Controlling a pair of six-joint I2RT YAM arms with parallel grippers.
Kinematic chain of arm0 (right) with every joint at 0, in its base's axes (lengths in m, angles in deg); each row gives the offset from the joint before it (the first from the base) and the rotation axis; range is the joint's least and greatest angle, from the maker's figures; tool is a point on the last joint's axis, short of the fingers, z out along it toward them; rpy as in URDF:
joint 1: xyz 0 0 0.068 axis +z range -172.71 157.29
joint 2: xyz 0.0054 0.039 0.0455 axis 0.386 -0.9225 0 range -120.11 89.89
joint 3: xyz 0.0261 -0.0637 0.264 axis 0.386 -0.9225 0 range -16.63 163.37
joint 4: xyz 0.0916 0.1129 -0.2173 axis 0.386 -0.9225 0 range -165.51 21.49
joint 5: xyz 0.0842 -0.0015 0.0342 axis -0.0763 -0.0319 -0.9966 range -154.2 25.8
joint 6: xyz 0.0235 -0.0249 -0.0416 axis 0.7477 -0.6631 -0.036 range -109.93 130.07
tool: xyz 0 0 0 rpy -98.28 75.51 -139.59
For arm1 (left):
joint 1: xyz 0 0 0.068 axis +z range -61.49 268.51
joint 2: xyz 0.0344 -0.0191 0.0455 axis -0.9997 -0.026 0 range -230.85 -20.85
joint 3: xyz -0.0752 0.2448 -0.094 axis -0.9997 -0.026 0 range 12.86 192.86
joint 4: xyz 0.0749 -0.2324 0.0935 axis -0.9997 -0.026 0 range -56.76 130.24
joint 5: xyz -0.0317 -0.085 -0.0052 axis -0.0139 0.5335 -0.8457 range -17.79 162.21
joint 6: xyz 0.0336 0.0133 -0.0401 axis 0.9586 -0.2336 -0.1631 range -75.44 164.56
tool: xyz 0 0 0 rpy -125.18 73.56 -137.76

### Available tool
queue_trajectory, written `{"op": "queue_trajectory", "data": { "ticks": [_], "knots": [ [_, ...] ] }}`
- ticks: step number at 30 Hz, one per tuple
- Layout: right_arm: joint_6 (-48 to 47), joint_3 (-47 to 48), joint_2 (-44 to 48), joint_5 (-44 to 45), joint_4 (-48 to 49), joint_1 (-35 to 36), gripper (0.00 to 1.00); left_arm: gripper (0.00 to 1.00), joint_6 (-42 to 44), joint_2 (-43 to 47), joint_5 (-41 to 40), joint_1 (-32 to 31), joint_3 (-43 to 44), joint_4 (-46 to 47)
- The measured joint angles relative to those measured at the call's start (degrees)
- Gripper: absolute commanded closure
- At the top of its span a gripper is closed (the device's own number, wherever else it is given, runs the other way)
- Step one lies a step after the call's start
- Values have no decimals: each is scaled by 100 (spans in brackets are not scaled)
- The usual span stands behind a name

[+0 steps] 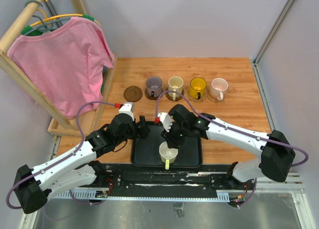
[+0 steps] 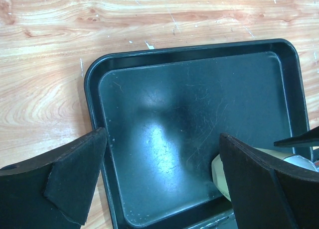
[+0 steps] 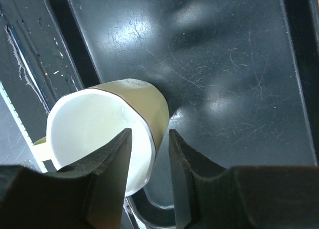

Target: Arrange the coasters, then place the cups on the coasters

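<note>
Right hand [image 3: 149,133]: I see its fingers apart, straddling the rim of the white cup [image 3: 94,124], which stands in the tray [image 3: 224,64] (near part). Left hand [image 2: 163,137]: spread wide above the tray's left edge. A dark coaster [image 1: 133,93] lies on the worktop [image 1: 239,89], far side.

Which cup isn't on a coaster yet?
The white cup with the yellow handle, in the black tray. The other four stand on coasters.
</note>
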Motion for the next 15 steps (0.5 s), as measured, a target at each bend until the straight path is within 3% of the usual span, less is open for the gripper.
{"op": "queue_trajectory", "data": {
  "ticks": [8,12,15],
  "knots": [
    [37,133,-249,664,-7,374,73,2,2,-20,-4,0,0,0],
    [74,229,-361,999,-20,485,94,2,24,-48,-7,-2,0,0],
    [155,299,-437,1231,-11,501,99,2,76,-66,-7,-2,0,0]
  ]
}}
